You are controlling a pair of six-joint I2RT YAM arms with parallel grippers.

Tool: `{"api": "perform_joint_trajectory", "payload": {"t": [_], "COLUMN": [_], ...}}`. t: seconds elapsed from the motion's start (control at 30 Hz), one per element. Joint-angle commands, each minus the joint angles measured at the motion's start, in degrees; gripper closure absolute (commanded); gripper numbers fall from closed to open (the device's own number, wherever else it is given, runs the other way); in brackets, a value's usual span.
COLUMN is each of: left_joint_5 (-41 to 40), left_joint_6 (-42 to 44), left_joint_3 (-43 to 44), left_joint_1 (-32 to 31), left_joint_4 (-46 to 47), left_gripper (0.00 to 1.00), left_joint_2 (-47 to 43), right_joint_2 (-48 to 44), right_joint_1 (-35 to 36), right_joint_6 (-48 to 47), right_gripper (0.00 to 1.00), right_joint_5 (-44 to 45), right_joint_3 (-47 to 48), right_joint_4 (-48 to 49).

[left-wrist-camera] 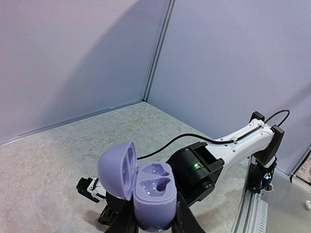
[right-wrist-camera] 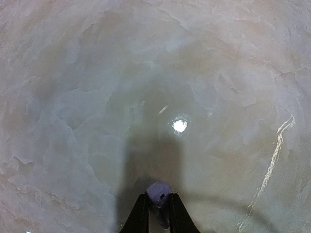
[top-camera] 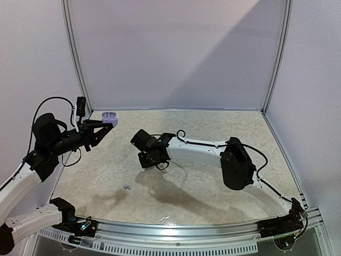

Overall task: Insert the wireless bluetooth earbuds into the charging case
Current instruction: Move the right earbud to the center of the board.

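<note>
My left gripper [top-camera: 106, 126] is shut on the pale lavender charging case [left-wrist-camera: 154, 196], held up off the table at the left rear. The case's lid [left-wrist-camera: 118, 170] is open and both sockets show empty. The case also shows in the top view [top-camera: 108, 116]. My right gripper [top-camera: 155, 162] is shut on one lavender earbud [right-wrist-camera: 159, 193], held above the table's middle. The second earbud [top-camera: 127, 186] lies on the table in front of the left arm, small and whitish.
The marbled beige table [top-camera: 202, 176] is walled by pale panels at the back and sides. The right arm's white link [left-wrist-camera: 243, 141] and black wrist [left-wrist-camera: 197, 172] reach across behind the case in the left wrist view. A rail [top-camera: 176, 232] edges the near side.
</note>
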Motion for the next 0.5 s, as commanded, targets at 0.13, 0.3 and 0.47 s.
{"api": "perform_joint_trajectory", "payload": {"t": [0.13, 0.3, 0.47], "left_joint_5": [0.7, 0.7, 0.7], "left_joint_6": [-0.1, 0.2, 0.0], "left_joint_3": [-0.4, -0.4, -0.6], "left_joint_1": [1.1, 1.3, 1.4], "left_joint_4": [0.6, 0.4, 0.8], "left_gripper": [1.0, 1.0, 1.0], "left_joint_2": [0.1, -0.1, -0.1], "right_joint_2": [0.4, -2.8, -10.1], "right_joint_1": [1.2, 1.6, 2.4], "right_joint_6": [-3.5, -3.9, -4.1], "right_gripper": [0.95, 0.98, 0.98], "right_joint_5": [-0.2, -2.2, -5.4], "right_joint_3": [-5.4, -11.6, -24.9], "right_joint_4": [-0.2, 0.4, 5.1]}}
